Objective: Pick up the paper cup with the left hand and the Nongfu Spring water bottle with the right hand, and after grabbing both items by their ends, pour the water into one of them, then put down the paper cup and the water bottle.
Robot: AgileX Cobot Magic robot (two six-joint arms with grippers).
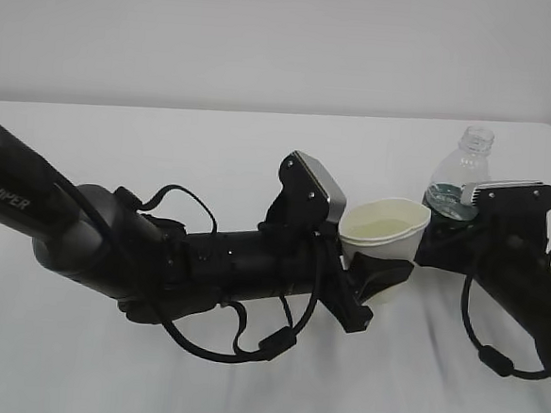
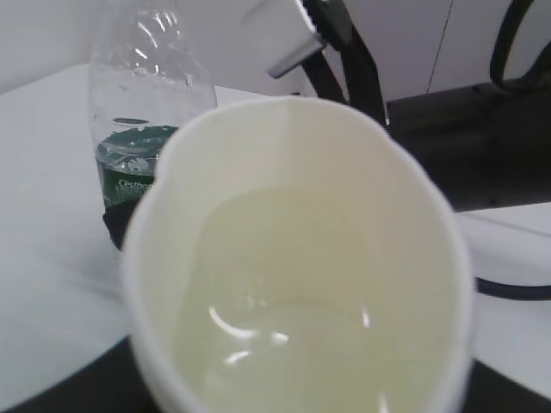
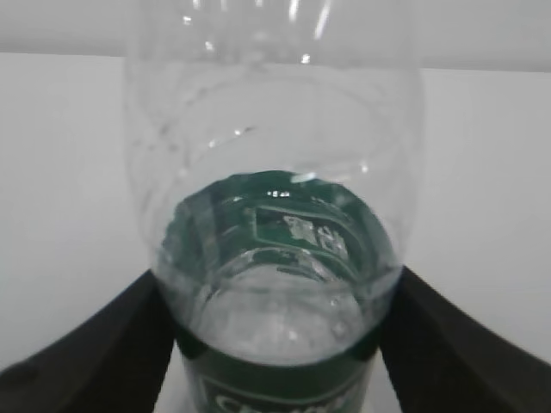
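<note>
My left gripper [image 1: 381,267] is shut on the white paper cup [image 1: 387,235], which stands upright just right of the table's middle. Pale water [image 2: 284,327] fills over half the cup. Close to its right the Nongfu Spring water bottle [image 1: 461,172] stands upright, capless, with its green label low down. My right gripper [image 1: 449,228] flanks the bottle's lower part. In the right wrist view its black fingers [image 3: 86,353] stand on either side of the bottle [image 3: 275,215] with thin gaps at the label. A little water shows in the bottle [image 2: 142,129].
The white table [image 1: 214,145] stretches left and behind the arms. The left arm [image 1: 112,242], marked PIPER, lies low across the front left with looping cables [image 1: 247,342]. The right arm [image 1: 526,281] comes in from the right edge.
</note>
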